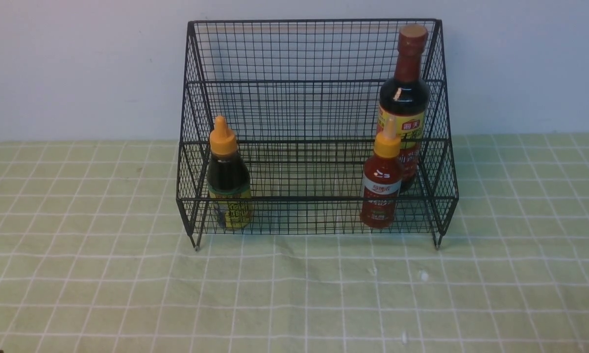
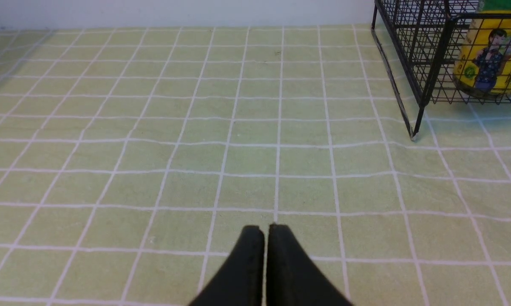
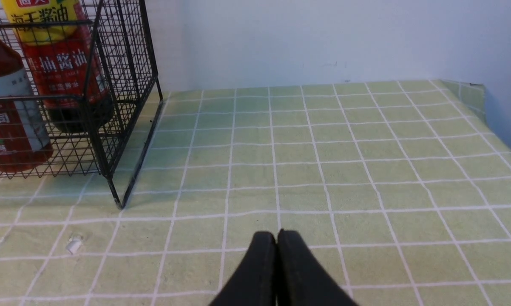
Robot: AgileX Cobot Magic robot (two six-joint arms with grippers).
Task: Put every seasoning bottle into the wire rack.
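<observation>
Both grippers, left [image 2: 266, 229] & right [image 3: 276, 236], closed, empty, low over green cloth [image 1: 294, 294] w/ 3 bottles upright in rack [image 1: 314, 113]: squat [image 1: 228, 179] front-left, red [image 1: 381, 184] front-right, tall [image 1: 404, 98] behind it.

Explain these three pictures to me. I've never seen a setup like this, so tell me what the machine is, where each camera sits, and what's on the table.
This is a two-armed robot. The front view looks forward from between its arms, and the other two come from cameras on its wrists. The black prongs are the left end effector and right end effector, both shut and holding nothing.

On the green checked tablecloth stands a wire rack. On its lower tier are a squat dark bottle at the left and a small red bottle at the right. A tall dark bottle stands behind the red one.
</observation>
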